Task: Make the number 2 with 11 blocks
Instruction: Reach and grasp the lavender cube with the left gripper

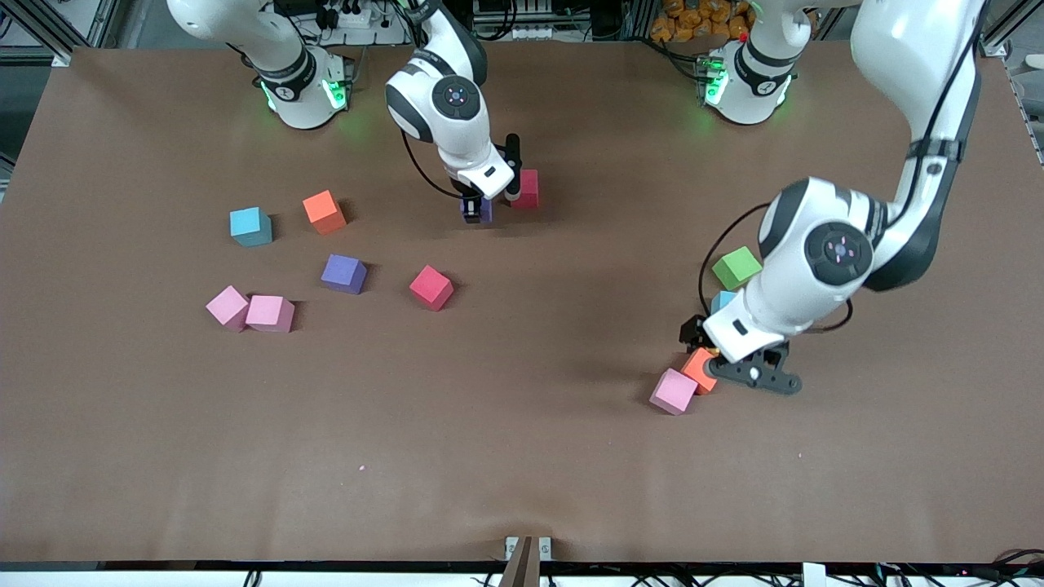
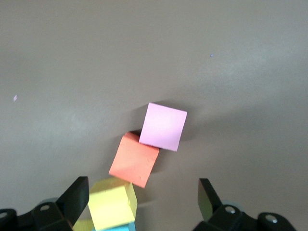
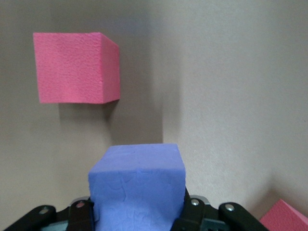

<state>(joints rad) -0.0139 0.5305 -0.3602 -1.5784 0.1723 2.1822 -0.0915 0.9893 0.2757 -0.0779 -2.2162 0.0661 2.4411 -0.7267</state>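
Two risks are showing. One is sitting with the right gripper (image 1: 477, 205), which is clamping a purple cube (image 3: 137, 185) just beside a red cube (image 1: 527, 188) near the robots' bases; lowering it crooked is likely knocking that neighbour askew. The left gripper (image 2: 144, 199), jaws spread wide and holding nothing, is hovering over a crowded orange cube (image 2: 134, 159), pink cube (image 2: 163, 126) and yellow cube (image 2: 112, 204); descending here is risking scattering them

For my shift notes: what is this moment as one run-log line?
right gripper: shut on purple cube, beside red cube | left gripper: open over orange cube, pink cube, yellow cube
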